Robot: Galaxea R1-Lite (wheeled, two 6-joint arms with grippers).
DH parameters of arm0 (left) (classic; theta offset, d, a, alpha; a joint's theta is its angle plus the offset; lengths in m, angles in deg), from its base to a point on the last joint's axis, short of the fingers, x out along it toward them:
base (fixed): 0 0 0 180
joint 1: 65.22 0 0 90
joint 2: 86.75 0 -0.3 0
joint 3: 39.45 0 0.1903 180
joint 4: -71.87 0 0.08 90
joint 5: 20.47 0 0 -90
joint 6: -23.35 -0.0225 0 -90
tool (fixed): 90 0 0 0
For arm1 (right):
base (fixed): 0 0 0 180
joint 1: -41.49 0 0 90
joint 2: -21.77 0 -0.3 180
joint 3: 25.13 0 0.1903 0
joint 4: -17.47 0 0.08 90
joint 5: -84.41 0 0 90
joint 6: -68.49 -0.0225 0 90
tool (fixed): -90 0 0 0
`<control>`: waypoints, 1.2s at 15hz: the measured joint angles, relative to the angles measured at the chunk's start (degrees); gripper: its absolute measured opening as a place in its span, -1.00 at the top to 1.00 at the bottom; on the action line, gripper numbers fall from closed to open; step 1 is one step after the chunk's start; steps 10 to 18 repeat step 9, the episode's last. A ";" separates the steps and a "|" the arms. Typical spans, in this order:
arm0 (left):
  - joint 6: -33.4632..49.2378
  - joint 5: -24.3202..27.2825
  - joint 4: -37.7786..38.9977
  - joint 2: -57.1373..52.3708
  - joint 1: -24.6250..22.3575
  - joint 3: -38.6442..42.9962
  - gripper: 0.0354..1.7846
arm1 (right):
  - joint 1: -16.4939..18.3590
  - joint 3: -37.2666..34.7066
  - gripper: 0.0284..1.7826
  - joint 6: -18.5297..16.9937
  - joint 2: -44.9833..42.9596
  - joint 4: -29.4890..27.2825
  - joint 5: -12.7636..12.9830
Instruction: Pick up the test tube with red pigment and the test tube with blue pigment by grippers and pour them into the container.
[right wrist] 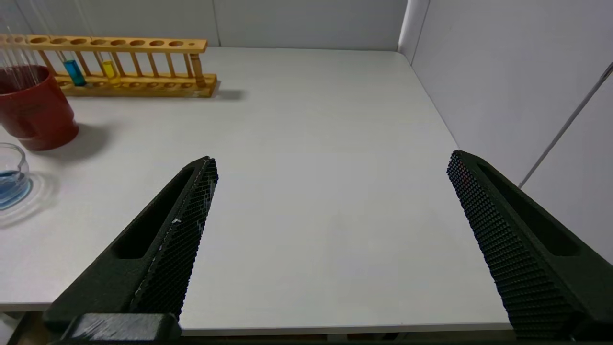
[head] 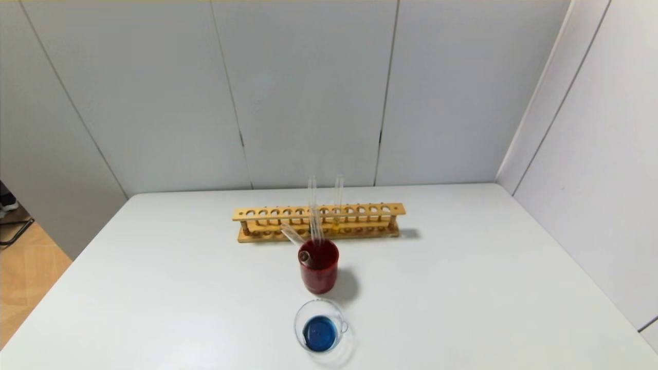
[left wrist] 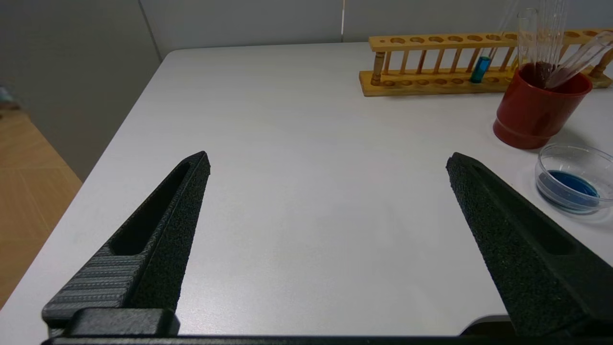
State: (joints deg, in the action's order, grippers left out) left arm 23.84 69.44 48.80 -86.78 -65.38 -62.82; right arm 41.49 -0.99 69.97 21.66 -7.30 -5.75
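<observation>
**Two grippers low at the near edge, jaws spread; blue liquid in the container**

Spanning the whole scene: white desk [head: 462, 288], walled by pale panels behind and to the right.

Hanging low over the near edge of that desk, on the left side: left gripper [left wrist: 328, 160], jaws spread wide, nothing between them. Same on the right side: right gripper [right wrist: 330, 160], jaws spread just as wide and holding nothing. Neither visible from the head view.

Set crosswise toward the far side of the desk, near its middle: wooden rack [head: 318, 211] with a long row of holes.

Just in front of the rack: opaque dark-red cup [head: 318, 275], upright.

Nearer again, just in front of the cup and apart from it: the container [head: 308, 307], a low clear glass beaker, upright, with a shallow pool of blue liquid at its bottom.

Standing in the cup: a bundle of clear tubes [left wrist: 550, 38], roughly upright, plus one leaning tube [left wrist: 582, 57] tipped against the rim. Cannot tell which of these is the test tube with red pigment or the test tube with blue pigment; contents hidden by the cup wall.

Still seated in the rack, side by side with a gap between: a teal-blue tube [right wrist: 74, 73] and a yellow-liquid tube [right wrist: 109, 69].
</observation>
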 joint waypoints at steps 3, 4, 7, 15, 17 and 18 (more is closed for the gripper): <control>0.02 0.02 0.00 0.00 0.00 0.00 -0.96 | 0.00 -0.06 -0.96 -0.60 0.00 0.17 0.13; 0.02 0.05 0.02 0.00 0.00 0.00 -0.96 | 0.00 -0.06 -0.96 -0.60 0.00 0.09 0.21; 0.04 0.05 0.02 0.00 0.00 0.00 -0.96 | 0.00 -0.06 -0.96 -0.55 0.00 -0.17 0.26; 0.02 0.02 0.02 0.00 0.00 0.00 -0.96 | 0.00 0.00 -0.96 -0.46 0.00 -0.20 0.26; 0.02 0.02 0.02 0.00 0.00 0.00 -0.96 | 0.00 0.00 -0.96 -0.46 0.00 -0.20 0.26; 0.02 0.02 0.02 0.00 0.00 0.00 -0.96 | 0.00 0.00 -0.96 -0.46 0.00 -0.20 0.26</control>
